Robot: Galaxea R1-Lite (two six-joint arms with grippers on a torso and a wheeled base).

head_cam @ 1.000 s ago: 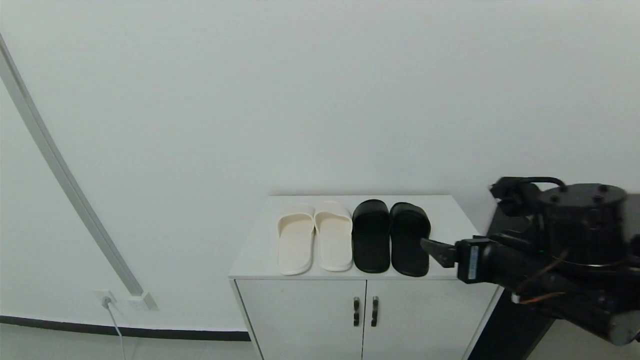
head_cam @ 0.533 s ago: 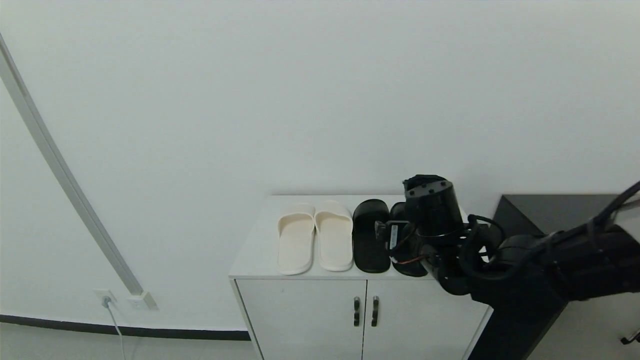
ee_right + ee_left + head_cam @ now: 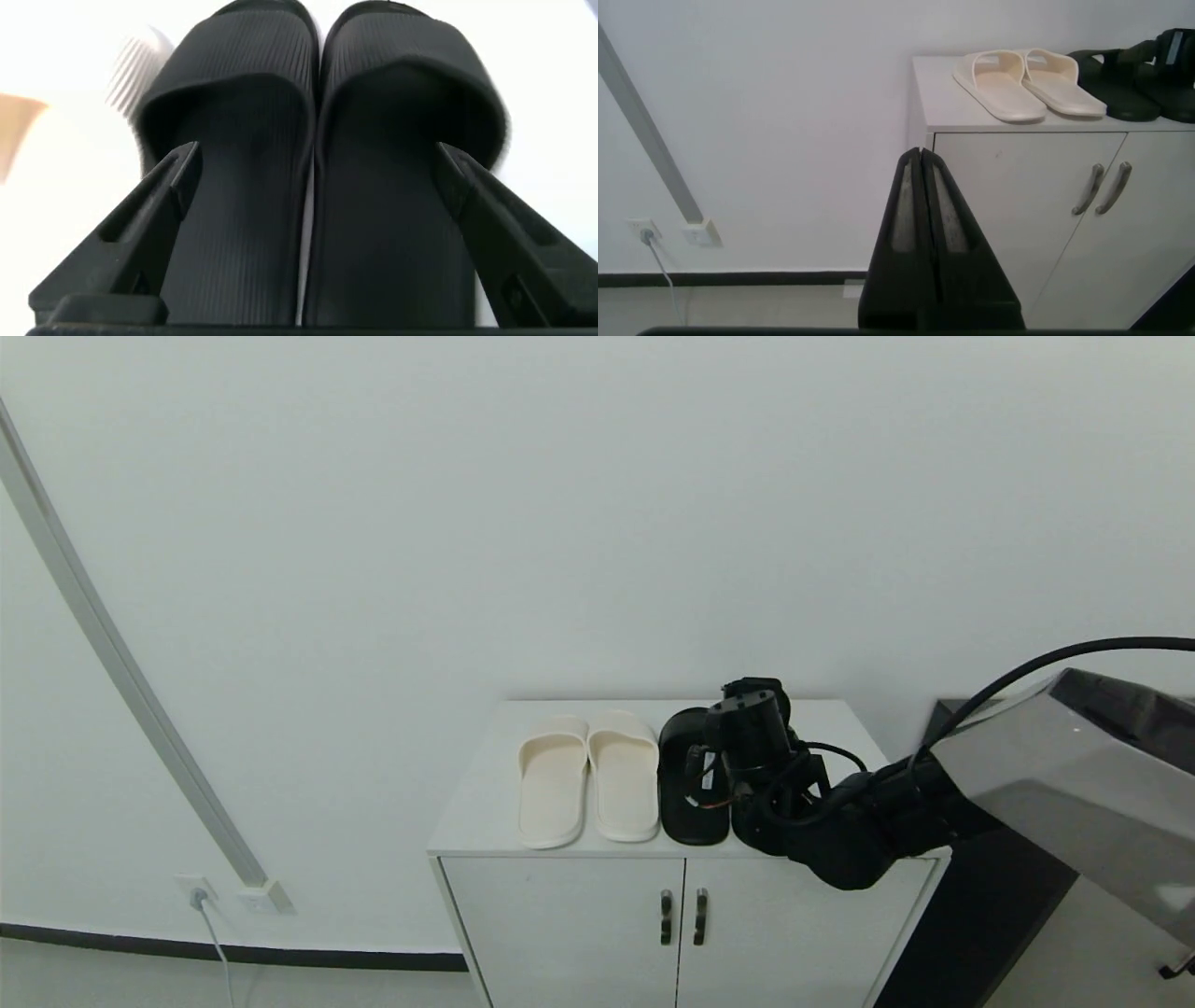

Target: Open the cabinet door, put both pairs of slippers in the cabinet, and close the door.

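A white cabinet [image 3: 485, 803] stands against the wall with both doors shut, their handles [image 3: 682, 917] side by side in the middle. On its top lie a pair of cream slippers [image 3: 588, 784] and, to their right, a pair of black slippers [image 3: 689, 807]. My right gripper [image 3: 709, 782] hangs just over the black pair, partly hiding the right-hand one. In the right wrist view this gripper [image 3: 318, 233] is open wide, with both black slippers [image 3: 234, 187] between its fingers [image 3: 140, 233]. My left gripper [image 3: 922, 163] is shut and empty, a little above the height of the top and off to the left of the cabinet [image 3: 1018, 187].
A dark piece of furniture [image 3: 962, 933] stands against the cabinet's right side. On the wall to the left are a slanted cable duct [image 3: 112, 653] and a socket [image 3: 196, 891] with a cord plugged in. There is open floor to the left of the cabinet.
My right arm has swung in from the cabinet's right edge, turned downward and come to hang over the black slippers. The slippers and doors have not moved.
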